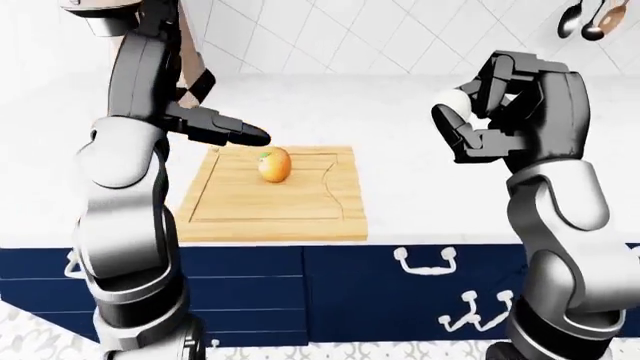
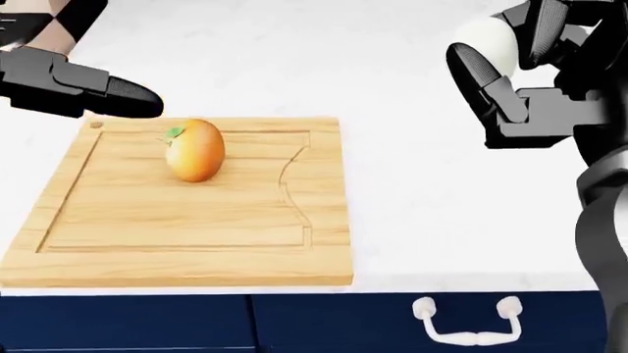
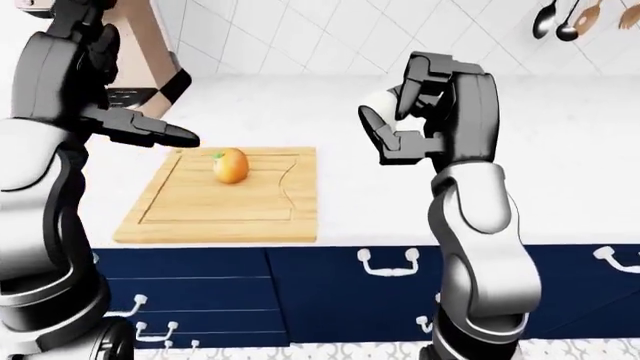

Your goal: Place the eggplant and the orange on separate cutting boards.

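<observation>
Wooden cutting board (image 2: 235,243) holds orange (image 2: 194,151), left hand (image 1: 215,126) above, open.

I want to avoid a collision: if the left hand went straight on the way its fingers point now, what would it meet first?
Probably nothing: the black left hand points toward the view's right, above the round orange fruit on the wooden cutting board. Depth is unclear.

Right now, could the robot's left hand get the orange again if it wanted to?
Probably yes. The left hand hangs open just up and left of the orange, which sits alone on the cutting board. Nothing lies between them.
</observation>
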`<state>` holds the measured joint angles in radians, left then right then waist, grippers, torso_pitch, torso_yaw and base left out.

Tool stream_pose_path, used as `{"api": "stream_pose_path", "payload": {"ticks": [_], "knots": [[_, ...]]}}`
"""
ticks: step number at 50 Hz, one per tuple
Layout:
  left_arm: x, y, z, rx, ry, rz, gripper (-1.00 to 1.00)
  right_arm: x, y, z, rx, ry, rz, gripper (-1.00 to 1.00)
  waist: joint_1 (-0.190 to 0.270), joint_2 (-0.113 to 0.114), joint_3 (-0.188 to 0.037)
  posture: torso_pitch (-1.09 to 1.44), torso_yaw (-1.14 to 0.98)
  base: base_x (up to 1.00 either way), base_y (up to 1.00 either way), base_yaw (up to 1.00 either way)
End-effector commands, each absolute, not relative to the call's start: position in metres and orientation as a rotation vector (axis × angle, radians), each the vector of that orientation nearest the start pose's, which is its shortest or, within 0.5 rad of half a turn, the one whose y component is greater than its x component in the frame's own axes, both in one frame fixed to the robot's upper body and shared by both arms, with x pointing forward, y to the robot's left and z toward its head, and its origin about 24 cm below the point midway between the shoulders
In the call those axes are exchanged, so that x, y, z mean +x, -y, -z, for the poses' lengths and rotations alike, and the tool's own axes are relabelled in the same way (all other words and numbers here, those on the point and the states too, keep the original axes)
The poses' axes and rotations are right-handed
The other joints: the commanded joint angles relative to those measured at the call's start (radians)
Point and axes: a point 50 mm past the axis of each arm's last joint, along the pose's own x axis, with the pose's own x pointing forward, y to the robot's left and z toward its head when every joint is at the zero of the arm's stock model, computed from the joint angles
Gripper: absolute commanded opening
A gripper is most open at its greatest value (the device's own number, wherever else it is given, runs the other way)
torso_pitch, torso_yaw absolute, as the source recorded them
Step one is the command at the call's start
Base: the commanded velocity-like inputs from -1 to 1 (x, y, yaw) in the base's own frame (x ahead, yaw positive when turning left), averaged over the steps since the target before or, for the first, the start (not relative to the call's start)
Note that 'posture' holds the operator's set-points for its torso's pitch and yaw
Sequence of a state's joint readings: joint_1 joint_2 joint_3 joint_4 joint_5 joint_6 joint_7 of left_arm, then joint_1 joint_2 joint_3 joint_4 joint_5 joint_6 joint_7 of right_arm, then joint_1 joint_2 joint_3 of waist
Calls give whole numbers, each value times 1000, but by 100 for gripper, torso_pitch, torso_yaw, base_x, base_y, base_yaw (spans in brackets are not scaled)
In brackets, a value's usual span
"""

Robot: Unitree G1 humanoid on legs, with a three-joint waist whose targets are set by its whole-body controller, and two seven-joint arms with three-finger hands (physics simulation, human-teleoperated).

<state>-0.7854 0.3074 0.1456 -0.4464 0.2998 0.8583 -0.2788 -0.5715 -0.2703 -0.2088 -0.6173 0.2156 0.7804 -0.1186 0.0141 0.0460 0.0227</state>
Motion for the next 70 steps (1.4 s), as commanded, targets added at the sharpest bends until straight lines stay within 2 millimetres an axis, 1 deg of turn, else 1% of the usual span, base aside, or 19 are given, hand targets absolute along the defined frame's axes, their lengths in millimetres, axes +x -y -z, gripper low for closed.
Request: {"api": "stream_pose_path", "payload": {"ticks": [1, 6, 10, 12, 26, 27, 29, 33, 36, 38, 39, 40, 50, 51, 59, 61, 63, 64, 70], "knots": [[291, -174, -303, 431, 417, -61, 100, 262, 183, -278, -50, 519, 91, -100, -4, 3, -15, 0, 0, 0, -42, 0], [291, -175, -300, 429, 413, -64, 100, 262, 182, -278, -50, 518, 93, -100, 5, -45, -3, 0, 0, 0, -41, 0], [289, -176, -301, 434, 414, -62, 100, 263, 182, -279, -53, 518, 93, -100, 15, -134, -29, 0, 0, 0, -41, 0], [289, -176, -302, 437, 414, -61, 100, 264, 181, -280, -51, 518, 91, -100, 7, -113, 3, 0, 0, 0, -41, 0], [285, -178, -306, 441, 420, -67, 100, 265, 180, -281, -56, 522, 89, -100, 5, 9, -1, 0, 0, 0, -41, 0], [285, -179, -307, 442, 421, -68, 100, 265, 180, -281, -55, 522, 90, -100, 14, -18, -4, 0, 0, 0, -41, 0], [284, -180, -306, 441, 421, -72, 100, 265, 179, -281, -54, 521, 88, -100, 5, 11, -12, 0, 0, 0, -42, 0], [283, -180, -307, 440, 423, -74, 100, 264, 179, -280, -56, 521, 88, -100, 2, -11, -13, 0, 0, 0, -41, 0], [283, -180, -307, 438, 425, -72, 100, 263, 180, -281, -58, 521, 89, -100, 6, -62, -3, 0, 0, 0, -42, 0], [284, -179, -307, 439, 424, -72, 100, 264, 180, -281, -57, 521, 90, -100, 5, -148, -41, 0, 0, 0, -41, 0], [284, -179, -307, 441, 424, -72, 100, 264, 180, -281, -55, 521, 90, -100, -5, -106, -5, 0, 0, 0, -41, 0], [283, -179, -307, 439, 426, -70, 100, 263, 180, -281, -56, 522, 90, -100, -4, -112, 2, 0, 0, 0, -41, 0], [281, -179, -306, 440, 425, -72, 100, 264, 180, -280, -55, 520, 93, -100, 4, 31, -1, 0, 0, 0, -41, 0], [281, -179, -307, 438, 425, -74, 100, 264, 180, -281, -55, 521, 93, -100, 12, 1, 2, 0, 0, 0, -41, 0], [281, -180, -306, 440, 424, -75, 100, 264, 180, -280, -51, 521, 95, -100, 4, -27, -2, 0, 0, 0, -41, 0], [281, -180, -306, 441, 423, -77, 100, 263, 180, -280, -50, 520, 94, -100, 7, -67, -3, 0, 0, 0, -41, 0], [281, -181, -306, 439, 425, -78, 100, 264, 180, -279, -49, 519, 94, -100, 1, -165, -25, 0, 0, 0, -41, 0], [280, -181, -306, 440, 424, -78, 100, 264, 180, -280, -51, 520, 93, -100, 1, -98, -1, 0, 0, 0, -41, 0], [279, -182, -306, 438, 426, -82, 100, 264, 180, -280, -47, 519, 95, -100, 5, -63, 5, 0, 0, 0, -41, 0]]}}
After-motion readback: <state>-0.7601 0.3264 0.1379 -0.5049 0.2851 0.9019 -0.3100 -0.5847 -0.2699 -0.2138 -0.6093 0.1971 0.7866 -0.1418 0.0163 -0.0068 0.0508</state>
